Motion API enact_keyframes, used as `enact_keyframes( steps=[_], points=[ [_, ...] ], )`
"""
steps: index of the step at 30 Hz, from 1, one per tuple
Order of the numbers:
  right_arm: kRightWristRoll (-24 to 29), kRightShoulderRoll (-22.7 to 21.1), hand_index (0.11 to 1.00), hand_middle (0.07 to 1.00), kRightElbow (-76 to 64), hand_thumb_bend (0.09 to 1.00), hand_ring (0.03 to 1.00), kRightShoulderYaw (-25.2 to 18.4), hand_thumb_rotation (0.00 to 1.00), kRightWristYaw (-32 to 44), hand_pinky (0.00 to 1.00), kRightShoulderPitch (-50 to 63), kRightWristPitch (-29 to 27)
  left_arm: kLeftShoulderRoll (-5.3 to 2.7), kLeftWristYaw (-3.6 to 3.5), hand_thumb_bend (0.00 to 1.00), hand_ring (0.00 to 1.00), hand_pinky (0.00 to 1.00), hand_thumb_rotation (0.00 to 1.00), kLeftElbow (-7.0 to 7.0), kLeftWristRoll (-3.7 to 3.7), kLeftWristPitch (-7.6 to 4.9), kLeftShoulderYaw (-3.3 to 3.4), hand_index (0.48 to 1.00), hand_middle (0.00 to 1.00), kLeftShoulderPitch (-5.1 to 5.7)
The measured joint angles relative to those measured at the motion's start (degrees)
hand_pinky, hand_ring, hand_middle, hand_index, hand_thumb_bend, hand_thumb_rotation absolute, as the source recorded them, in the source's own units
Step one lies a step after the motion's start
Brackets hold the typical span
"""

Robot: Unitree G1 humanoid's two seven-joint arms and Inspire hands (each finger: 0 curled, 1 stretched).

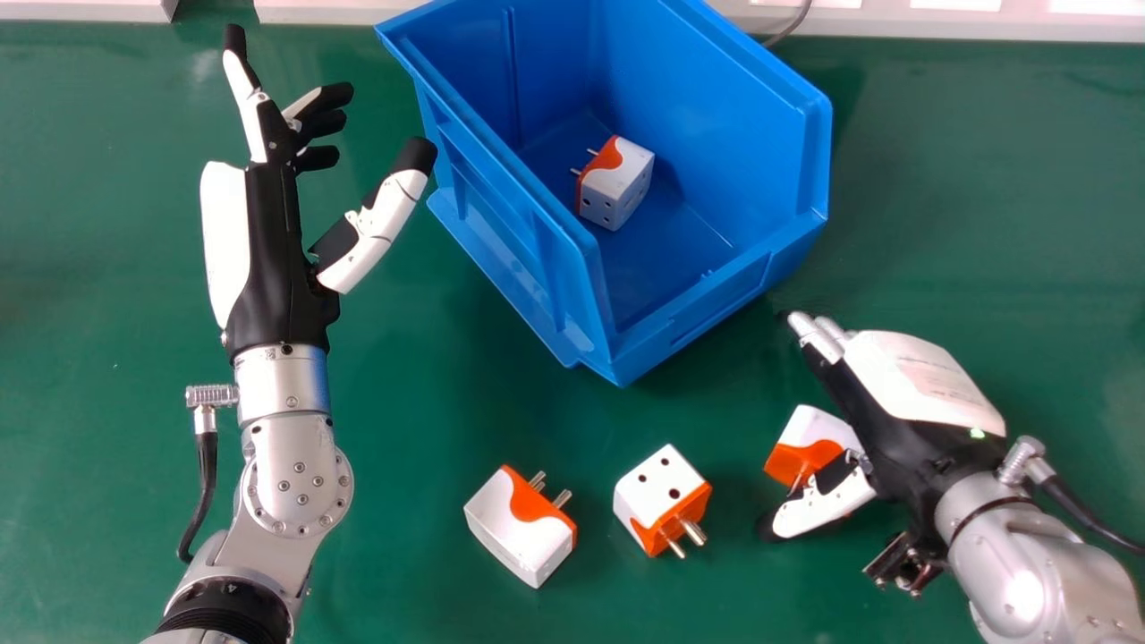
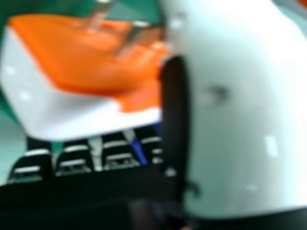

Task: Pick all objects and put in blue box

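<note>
In the head view my right hand (image 1: 921,385) is at the right, open, with its thumb on the near side of an orange and white plug adapter (image 1: 802,452) and its fingers beyond it. The hand partly hides this adapter. In the right hand view the adapter (image 2: 86,62) lies close between the fingers and thumb of my right hand (image 2: 96,191); whether they touch it I cannot tell. Two more adapters, one (image 1: 523,526) and another (image 1: 657,496), lie left of that hand. Inside the blue box (image 1: 528,259) rests an adapter (image 1: 617,183). My left hand (image 1: 268,224) is open, left of the box.
The green table (image 1: 402,447) extends around the box and adapters. A pale ledge (image 1: 358,11) runs along the far edge, with a grey cable (image 1: 792,27) behind the box. The box's near corner stands between the two hands, beyond the loose adapters.
</note>
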Motion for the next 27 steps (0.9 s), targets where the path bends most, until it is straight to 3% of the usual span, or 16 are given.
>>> enact_keyframes(
  steps=[3,13,27],
  points=[
    [0.64,0.2,0.483,0.502,-0.21,0.512,0.44,-0.9,0.0,-2.63,0.36,0.78,-0.75,0.1,-0.06,0.74,0.77,0.71,0.6,-0.53,0.02,0.0,0.11,0.816,0.79,0.09],
    [2.79,1.02,0.458,0.513,0.09,0.5,0.472,-2.75,0.0,-5.78,0.38,2.25,-2.56,0.87,-0.12,0.74,0.77,0.71,0.6,-0.45,0.06,0.03,0.19,0.816,0.79,0.16],
    [4.84,1.1,0.472,0.517,1.25,0.5,0.461,-3.68,0.0,-8.01,0.37,2.77,-5.54,0.88,-0.1,0.75,0.77,0.71,0.6,-0.37,0.05,0.07,0.2,0.815,0.79,0.16]
  ],
)
